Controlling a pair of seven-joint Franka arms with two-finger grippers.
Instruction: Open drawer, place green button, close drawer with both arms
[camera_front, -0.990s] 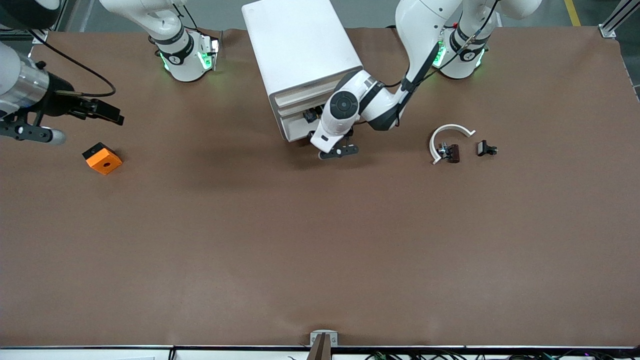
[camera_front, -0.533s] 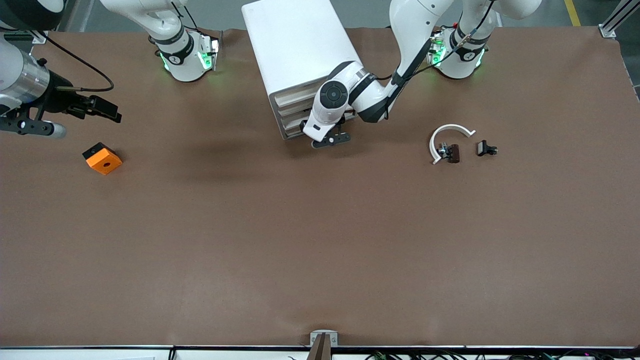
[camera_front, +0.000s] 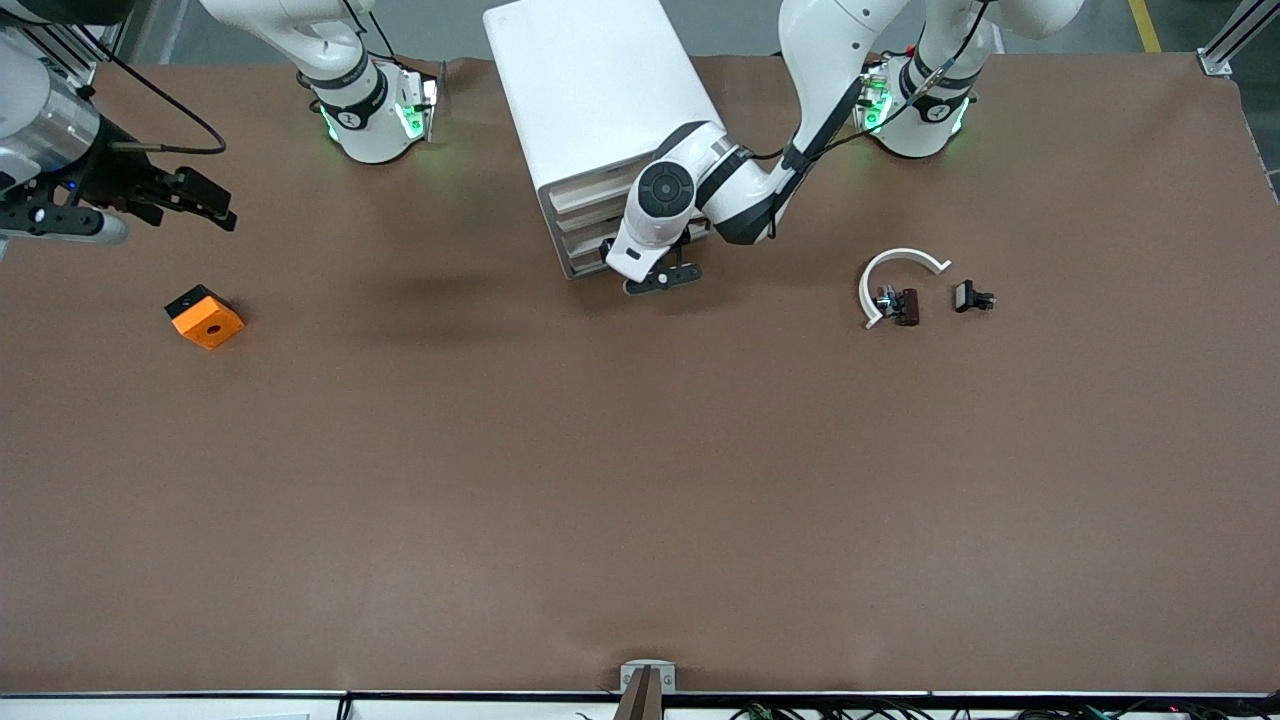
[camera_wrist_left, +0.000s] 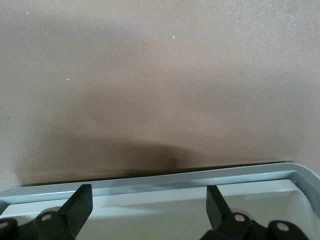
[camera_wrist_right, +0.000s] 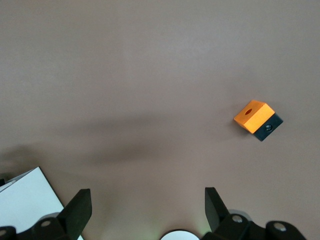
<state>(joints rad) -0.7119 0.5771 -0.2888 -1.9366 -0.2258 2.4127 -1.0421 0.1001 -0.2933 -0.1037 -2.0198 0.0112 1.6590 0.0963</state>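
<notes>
Hovering at the cabinet (camera_front: 600, 110) front, left gripper (camera_wrist_left: 149, 202) wide, empty, over the drawer (camera_wrist_left: 165, 181) lip; likely light, stiff: push its front. Right gripper (camera_wrist_right: 148, 206) wide, waiting above the table near the orange block (camera_front: 204, 316). Button unseen.

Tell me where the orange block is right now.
In the front view the orange block lies on the table toward the right arm's end, nearer the camera than the open right gripper. Nothing touches it.
</notes>
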